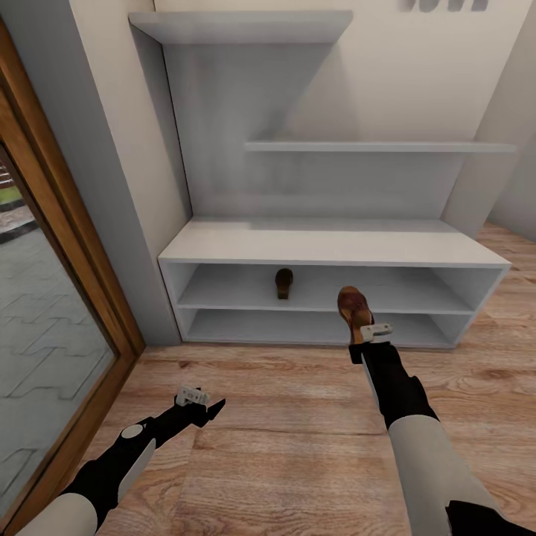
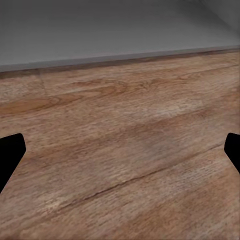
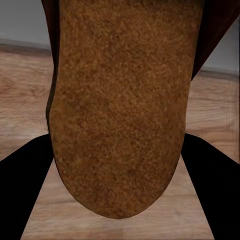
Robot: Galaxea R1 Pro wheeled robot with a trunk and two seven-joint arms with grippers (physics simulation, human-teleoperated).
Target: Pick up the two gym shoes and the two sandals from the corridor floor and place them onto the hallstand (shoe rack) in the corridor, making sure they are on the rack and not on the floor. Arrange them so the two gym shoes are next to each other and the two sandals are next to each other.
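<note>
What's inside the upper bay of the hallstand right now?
One dark brown sandal lies on the upper shelf of the hallstand, left of centre. The right gripper holds the second sandal in front, covering part of that bay.

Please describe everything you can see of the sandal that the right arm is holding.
The sandal is dark brown with a tan insole that looks like grainy suede in the right wrist view. The right gripper holds it at one rounded end, a black finger on each side. It is off the floor, in front of the white rack, its far end pointing at the shelf openings. Darker strap edges show at its far sides. Nothing else touches it.
</note>
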